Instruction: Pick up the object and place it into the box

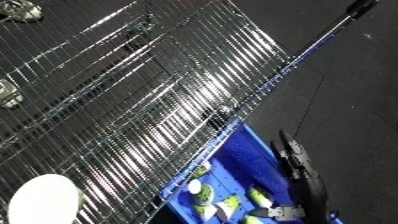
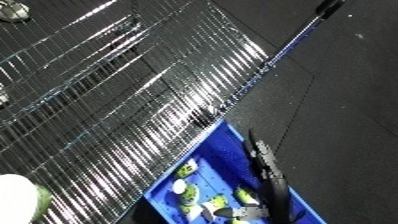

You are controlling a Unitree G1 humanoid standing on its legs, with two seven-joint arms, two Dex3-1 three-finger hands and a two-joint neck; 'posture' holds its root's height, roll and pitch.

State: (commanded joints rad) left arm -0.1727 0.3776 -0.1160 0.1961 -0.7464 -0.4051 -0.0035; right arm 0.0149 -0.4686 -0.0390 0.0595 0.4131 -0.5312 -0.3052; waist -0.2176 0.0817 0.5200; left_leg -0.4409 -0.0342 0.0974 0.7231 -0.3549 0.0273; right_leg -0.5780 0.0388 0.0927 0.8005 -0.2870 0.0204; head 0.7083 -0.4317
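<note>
The black right hand hangs over the blue plastic bin (fingers' state cannot be told). Release should come low and central, clear of the chrome wire shelf.

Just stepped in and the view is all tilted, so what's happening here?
The robot's head camera looks down at a slant over a wire shelf and a blue bin beside it. The bin already holds several small green and white items. A black hand reaches over the bin's right side; whether it holds anything cannot be told. A white round object sits on the shelf at the lower left, untouched.
</note>
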